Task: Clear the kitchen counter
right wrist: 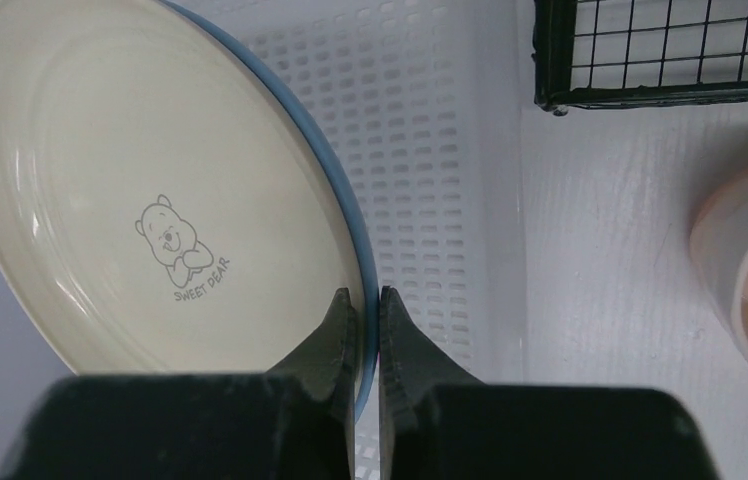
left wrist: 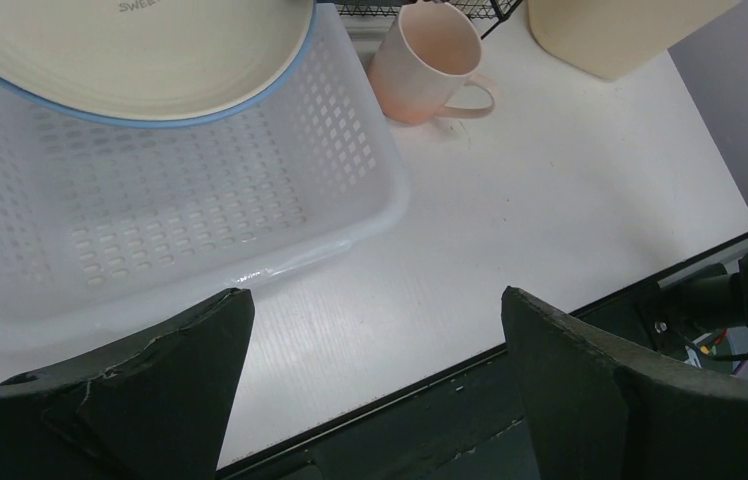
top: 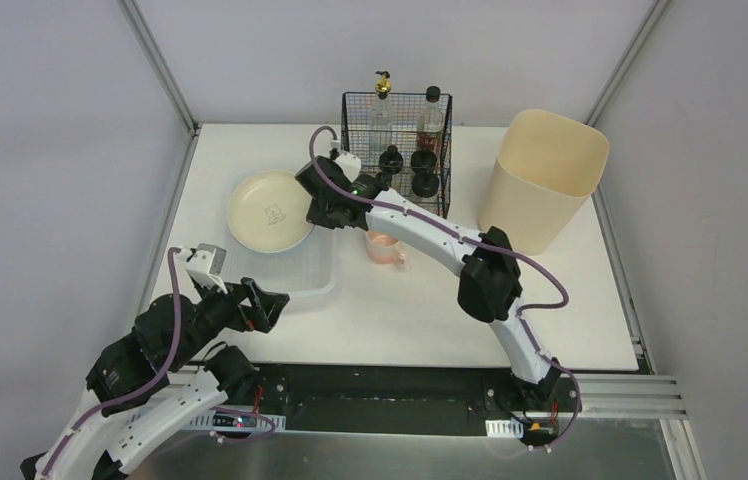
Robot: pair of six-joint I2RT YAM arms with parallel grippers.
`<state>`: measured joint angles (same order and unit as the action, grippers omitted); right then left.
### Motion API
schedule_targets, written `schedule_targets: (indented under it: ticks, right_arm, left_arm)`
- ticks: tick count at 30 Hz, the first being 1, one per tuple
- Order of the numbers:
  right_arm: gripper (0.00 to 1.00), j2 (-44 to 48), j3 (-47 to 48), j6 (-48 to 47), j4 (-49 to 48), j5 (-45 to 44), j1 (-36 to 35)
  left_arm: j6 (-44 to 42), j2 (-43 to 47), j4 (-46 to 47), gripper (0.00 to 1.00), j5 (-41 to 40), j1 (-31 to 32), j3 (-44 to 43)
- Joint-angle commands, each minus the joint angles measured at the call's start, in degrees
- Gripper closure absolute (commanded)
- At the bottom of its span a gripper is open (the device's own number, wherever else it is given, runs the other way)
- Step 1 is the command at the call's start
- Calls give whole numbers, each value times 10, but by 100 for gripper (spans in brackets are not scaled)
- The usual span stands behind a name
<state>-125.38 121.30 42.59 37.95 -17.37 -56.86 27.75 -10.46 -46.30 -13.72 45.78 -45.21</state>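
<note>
Nearest the bases, the left gripper (left wrist: 375, 300) hovers with its jaws wide apart over the front of the kitchen counter (top: 430, 300), the white tabletop under everything. Just beyond lies the perforated plastic tray (left wrist: 150, 220). Over its far end the right gripper (right wrist: 363, 300) is clamped on the blue rim of the cream bear-print plate (right wrist: 150, 180). Such a thin pinch on glazed ware could let the plate pivot or slip. The right forearm passes over the pink mug (top: 385, 247) and might knock it. Behind stand the wire rack (top: 397, 140) and the beige bin (top: 542, 178).

kitchen counter (top: 400, 310): large white matte rectangle, flat.
</note>
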Motion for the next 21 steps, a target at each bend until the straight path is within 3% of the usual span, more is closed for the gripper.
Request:
schedule_targets:
  ticks: [1,21]
  right_arm:
    - [100,-6,23,60,-52,-21,4]
    - [100,-84,-2,211,-96,-68,11]
  left_arm:
    - [3,-10,19,1,8,4,1]
    - [4,-11,19,1,3,3,4]
